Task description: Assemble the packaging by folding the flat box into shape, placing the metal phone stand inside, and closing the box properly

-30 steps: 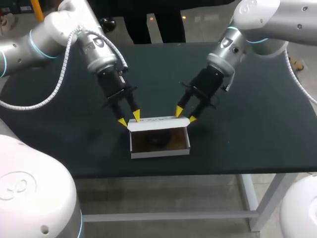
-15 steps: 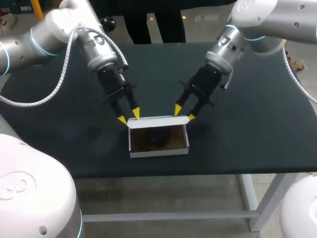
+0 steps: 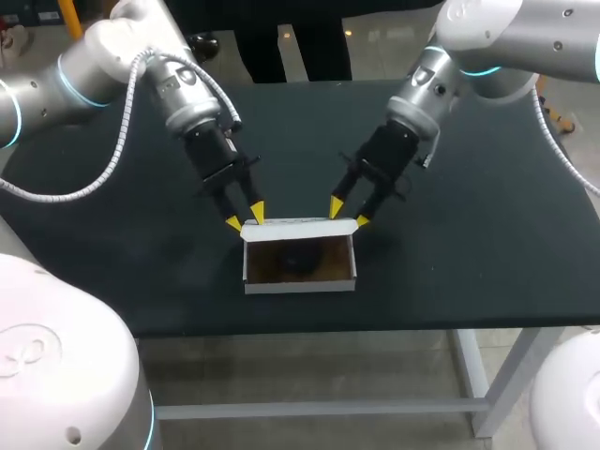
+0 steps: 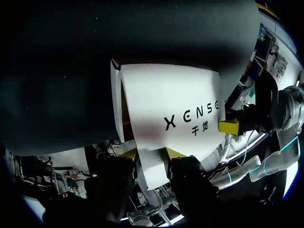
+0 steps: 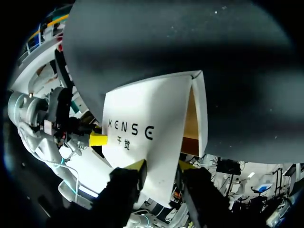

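Note:
A white box (image 3: 300, 281) with a brown inside stands open near the table's front edge. A dark phone stand (image 3: 298, 261) lies inside it, dim and hard to make out. The box lid (image 3: 298, 225) rises along the back wall. My left gripper (image 3: 245, 218) is at the lid's left end, and my right gripper (image 3: 349, 212) is at its right end. In the left wrist view the lid (image 4: 166, 104) runs between the left gripper's (image 4: 151, 154) fingers and touches both. The right wrist view shows the lid (image 5: 147, 118) likewise held in the right gripper (image 5: 161, 165).
The dark table (image 3: 469, 244) has bare surface to the left, right and behind the box. Its front edge lies close below the box. A person stands beyond the far edge, not reaching over.
Both grippers and the box have shifted slightly towards the back of the table. The left gripper's fingers have narrowed a little on the lid.

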`<state>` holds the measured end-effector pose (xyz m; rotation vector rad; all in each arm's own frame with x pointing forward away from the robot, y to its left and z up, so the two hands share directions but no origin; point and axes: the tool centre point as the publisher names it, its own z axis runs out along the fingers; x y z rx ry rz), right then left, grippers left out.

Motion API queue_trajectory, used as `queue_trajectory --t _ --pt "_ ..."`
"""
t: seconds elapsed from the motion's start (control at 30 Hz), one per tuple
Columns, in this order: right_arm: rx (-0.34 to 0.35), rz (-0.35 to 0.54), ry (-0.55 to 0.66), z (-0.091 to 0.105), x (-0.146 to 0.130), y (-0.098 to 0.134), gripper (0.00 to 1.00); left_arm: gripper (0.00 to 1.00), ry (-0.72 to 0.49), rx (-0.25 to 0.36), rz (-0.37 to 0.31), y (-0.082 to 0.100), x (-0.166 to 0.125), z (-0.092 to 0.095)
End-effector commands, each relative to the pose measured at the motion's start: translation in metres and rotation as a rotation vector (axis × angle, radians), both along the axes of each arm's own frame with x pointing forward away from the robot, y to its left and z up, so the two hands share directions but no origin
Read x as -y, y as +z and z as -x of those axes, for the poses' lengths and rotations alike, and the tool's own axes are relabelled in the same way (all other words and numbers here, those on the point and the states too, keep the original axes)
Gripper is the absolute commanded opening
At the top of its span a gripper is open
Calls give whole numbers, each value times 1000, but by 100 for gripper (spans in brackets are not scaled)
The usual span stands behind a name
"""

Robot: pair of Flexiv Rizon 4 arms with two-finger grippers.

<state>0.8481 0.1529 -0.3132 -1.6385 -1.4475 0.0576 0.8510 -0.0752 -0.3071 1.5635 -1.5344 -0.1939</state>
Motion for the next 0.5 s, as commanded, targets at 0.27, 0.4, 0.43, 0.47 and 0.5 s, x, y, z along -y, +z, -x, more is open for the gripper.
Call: queue_trajectory --t 0.27,0.4,0.43,0.47,0.5 --pt "-11 -2 10 -6 -10 -1 43 33 31 12 19 0 5 0" --pt "-13 -3 10 -6 -10 -2 42 32 43 18 34 0 4 0" --pt "-13 -3 10 -6 -10 -3 42 32 44 19 35 0 4 0" --pt "-14 -4 10 -6 -9 -3 42 31 45 20 36 0 4 0" --pt "-14 -4 10 -6 -9 -3 42 31 48 22 39 0 4 1"
